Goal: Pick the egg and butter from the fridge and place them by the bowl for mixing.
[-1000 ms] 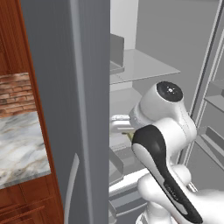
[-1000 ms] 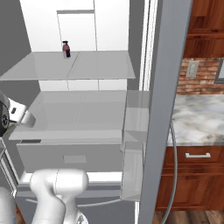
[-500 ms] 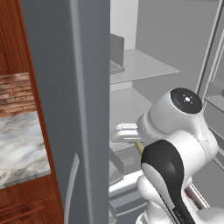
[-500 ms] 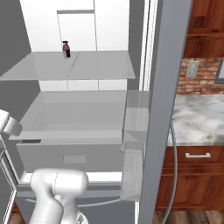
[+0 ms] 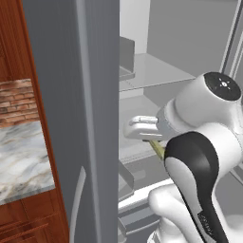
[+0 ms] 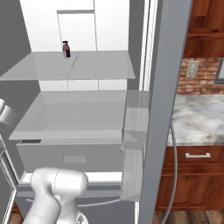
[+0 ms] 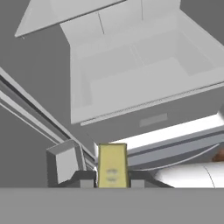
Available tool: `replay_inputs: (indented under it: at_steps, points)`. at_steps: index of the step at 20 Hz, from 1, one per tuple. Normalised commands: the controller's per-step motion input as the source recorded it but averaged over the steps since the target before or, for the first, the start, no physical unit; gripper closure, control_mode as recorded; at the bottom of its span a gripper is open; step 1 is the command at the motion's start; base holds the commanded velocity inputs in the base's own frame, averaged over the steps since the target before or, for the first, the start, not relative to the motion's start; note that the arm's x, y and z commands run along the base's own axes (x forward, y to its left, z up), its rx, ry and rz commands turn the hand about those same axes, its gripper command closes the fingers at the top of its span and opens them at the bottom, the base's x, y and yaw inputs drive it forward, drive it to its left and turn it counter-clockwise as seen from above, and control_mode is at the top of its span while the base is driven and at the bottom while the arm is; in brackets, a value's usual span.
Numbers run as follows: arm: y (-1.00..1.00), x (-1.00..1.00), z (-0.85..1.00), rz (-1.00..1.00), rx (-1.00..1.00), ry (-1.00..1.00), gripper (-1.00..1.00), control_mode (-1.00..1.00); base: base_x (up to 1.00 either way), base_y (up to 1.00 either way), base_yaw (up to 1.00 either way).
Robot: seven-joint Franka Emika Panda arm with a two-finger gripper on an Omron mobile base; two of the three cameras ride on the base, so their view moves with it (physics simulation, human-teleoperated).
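In the hand view, the butter (image 7: 112, 165), a pale yellow-green stick, stands upright between my gripper's (image 7: 112, 181) two dark fingertips, which are shut on it. From the left base camera a bit of the butter (image 5: 157, 148) peeks out under my white hand, just inside the open fridge (image 5: 156, 71). The fridge's bottom drawer (image 7: 131, 87) lies ahead of the hand, with the glass shelves (image 6: 74, 65) above it. The egg and the bowl are out of view.
The grey fridge door (image 5: 85, 118) stands open close on my left and the other door (image 6: 164, 96) on my right. A small dark bottle (image 6: 66, 49) stands on the upper shelf. Marble counters (image 6: 199, 118) with wooden cabinets flank the fridge.
My arm's big joint has swung right and up in the left base view and slid off the left edge of the right base view. The butter stays gripped.
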Motion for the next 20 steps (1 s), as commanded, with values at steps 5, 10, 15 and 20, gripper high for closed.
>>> replay_inputs:
  at_steps: [5,10,15,20]
  points:
    - [0.0,-0.35,-0.01,0.0,0.0,0.0,1.0,1.0,-0.6,0.0,-0.01]
    - [0.0,0.0,0.0,0.0,0.0,0.0,1.0,1.0,-1.0,-0.04,-0.1]
    - [0.0,0.0,0.0,0.0,0.0,0.0,1.0,1.0,-1.0,-0.3,-0.32]
    - [0.0,0.0,0.0,0.0,0.0,0.0,1.0,1.0,-0.67,-0.89,-0.46]
